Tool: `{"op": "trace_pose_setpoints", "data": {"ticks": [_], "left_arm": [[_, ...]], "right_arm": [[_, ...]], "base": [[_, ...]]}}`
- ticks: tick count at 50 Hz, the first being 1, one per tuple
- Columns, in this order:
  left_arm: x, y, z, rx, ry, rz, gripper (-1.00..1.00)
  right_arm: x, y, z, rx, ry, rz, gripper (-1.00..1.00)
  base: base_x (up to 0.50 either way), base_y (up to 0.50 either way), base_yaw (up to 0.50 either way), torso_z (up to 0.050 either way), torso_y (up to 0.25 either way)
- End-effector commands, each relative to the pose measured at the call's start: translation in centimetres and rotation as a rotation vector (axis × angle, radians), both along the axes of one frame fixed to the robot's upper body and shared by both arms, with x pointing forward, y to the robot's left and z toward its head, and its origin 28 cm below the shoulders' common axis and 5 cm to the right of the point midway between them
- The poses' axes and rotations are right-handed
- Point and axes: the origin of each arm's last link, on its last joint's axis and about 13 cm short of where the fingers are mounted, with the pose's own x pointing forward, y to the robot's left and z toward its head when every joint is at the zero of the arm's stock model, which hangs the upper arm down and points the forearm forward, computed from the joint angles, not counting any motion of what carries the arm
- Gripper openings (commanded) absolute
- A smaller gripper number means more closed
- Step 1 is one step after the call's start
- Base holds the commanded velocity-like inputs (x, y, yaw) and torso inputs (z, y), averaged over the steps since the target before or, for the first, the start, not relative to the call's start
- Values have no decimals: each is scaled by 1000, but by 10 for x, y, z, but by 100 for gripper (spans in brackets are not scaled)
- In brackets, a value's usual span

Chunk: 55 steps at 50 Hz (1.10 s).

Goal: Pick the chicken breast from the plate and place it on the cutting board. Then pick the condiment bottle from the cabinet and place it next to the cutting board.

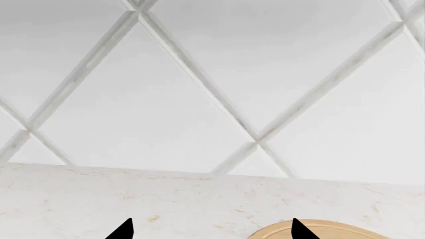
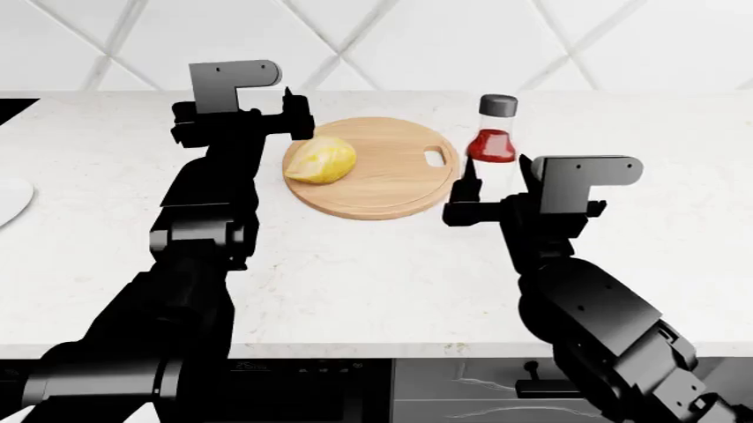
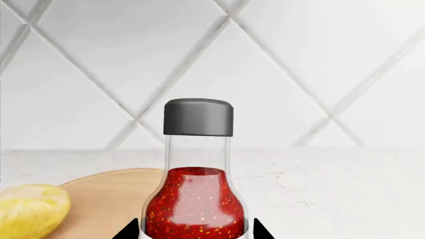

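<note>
The pale yellow chicken breast (image 2: pixel 321 160) lies on the left part of the round wooden cutting board (image 2: pixel 394 181). The condiment bottle (image 2: pixel 493 141), red sauce under a black cap, is held upright in the air just right of the board. My right gripper (image 2: pixel 485 181) holds its lower body, and the fingertips (image 3: pixel 133 230) hug both sides of the bottle (image 3: pixel 196 199) in the right wrist view. My left gripper (image 2: pixel 301 115) hovers open and empty at the board's far left edge. Its wrist view shows bare counter between the tips (image 1: pixel 126 231) and a slice of the board (image 1: pixel 345 233). The white plate (image 2: pixel 10 201) is at the far left.
The white marble counter (image 2: pixel 376 273) runs across the view, with a diamond-tiled wall (image 2: pixel 389 35) close behind it. Dark cabinet fronts (image 2: pixel 471 392) sit below the counter's front edge.
</note>
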Motion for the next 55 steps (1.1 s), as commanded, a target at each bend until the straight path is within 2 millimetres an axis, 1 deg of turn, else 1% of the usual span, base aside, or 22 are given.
{"op": "trace_pose_setpoints", "data": {"ticks": [1, 8, 31, 55], "left_arm": [[0, 0, 0, 1, 1, 0, 100], [0, 0, 0, 0, 0, -2, 100], [0, 0, 0, -2, -2, -2, 100], [0, 0, 0, -4, -2, -4, 100]], "right_arm": [[2, 1, -4, -30, -14, 6, -100], [2, 3, -9, -36, -7, 11, -100], [0, 6, -34, -35, -41, -4, -100], [4, 12, -50, -32, -36, 22, -100]], "base": [[0, 0, 0, 0, 0], [0, 0, 0, 1, 0], [0, 0, 0, 0, 0], [0, 0, 0, 0, 0]]}}
